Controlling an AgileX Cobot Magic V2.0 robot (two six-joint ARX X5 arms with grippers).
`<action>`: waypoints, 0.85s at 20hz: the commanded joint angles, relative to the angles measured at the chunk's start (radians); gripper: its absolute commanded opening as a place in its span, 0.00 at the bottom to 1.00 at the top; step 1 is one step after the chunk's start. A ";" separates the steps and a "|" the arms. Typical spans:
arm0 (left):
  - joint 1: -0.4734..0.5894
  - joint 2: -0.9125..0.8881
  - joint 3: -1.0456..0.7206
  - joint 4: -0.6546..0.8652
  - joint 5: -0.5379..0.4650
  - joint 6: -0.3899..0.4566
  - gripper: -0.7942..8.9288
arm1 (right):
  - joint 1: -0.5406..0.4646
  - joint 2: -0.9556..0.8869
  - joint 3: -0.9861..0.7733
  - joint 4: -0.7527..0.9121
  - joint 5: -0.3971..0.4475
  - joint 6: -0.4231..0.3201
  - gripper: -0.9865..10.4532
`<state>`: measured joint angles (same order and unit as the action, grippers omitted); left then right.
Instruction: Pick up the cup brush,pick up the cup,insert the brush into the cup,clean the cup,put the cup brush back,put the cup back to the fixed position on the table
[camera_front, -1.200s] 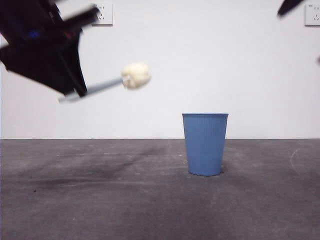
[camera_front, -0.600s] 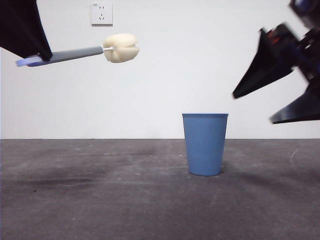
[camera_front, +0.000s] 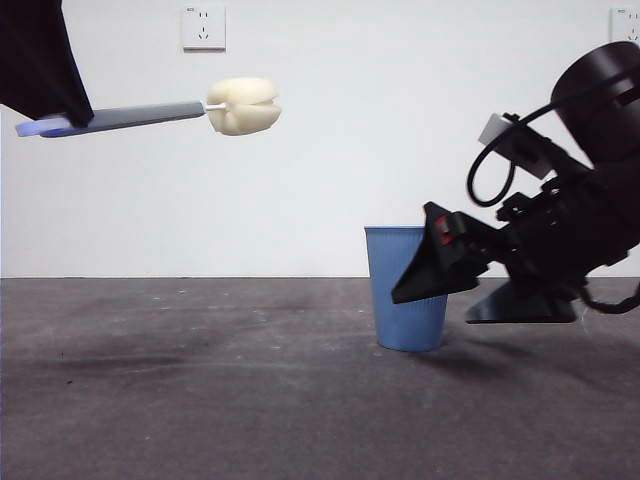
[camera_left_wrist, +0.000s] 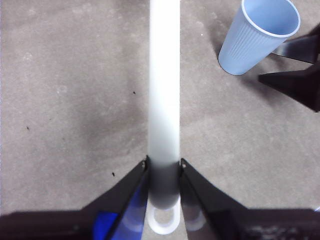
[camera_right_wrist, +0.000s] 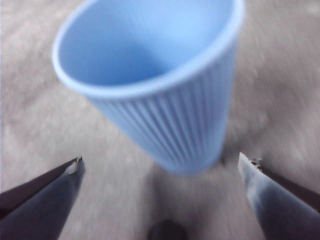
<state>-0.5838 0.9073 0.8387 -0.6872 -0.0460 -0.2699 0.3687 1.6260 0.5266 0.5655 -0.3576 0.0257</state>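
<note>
We see bare table (camera_front: 200, 400) across the left and front; the cup (camera_front: 400, 290) and right gripper (camera_front: 480, 300) crowd the right.

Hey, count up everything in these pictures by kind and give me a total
Cup brush: 1
Cup: 1
Grippers: 2, left gripper and right gripper
Wall sockets: 2, one, another
Total: 6

Lighting: even, bright, diffuse; white wall slightly washed out. Soft shadows on the worktop (camera_front: 200, 400) at lower left and beside the cup (camera_front: 408, 290). Brush handle (camera_left_wrist: 164, 90) overexposed, glaring white. Right wrist view blurred throughout; front view sharp.
</note>
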 joint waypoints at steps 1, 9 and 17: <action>-0.004 -0.003 0.001 0.006 -0.001 0.012 0.07 | 0.014 0.042 -0.012 0.074 0.040 -0.016 0.58; -0.004 -0.003 0.001 0.005 -0.002 0.011 0.07 | 0.033 0.213 -0.010 0.341 0.054 -0.006 0.58; -0.004 -0.003 0.001 0.006 -0.004 0.011 0.07 | 0.041 0.242 0.051 0.377 0.094 0.012 0.49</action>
<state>-0.5842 0.9073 0.8387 -0.6868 -0.0479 -0.2699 0.4072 1.8595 0.5781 0.9371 -0.2607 0.0235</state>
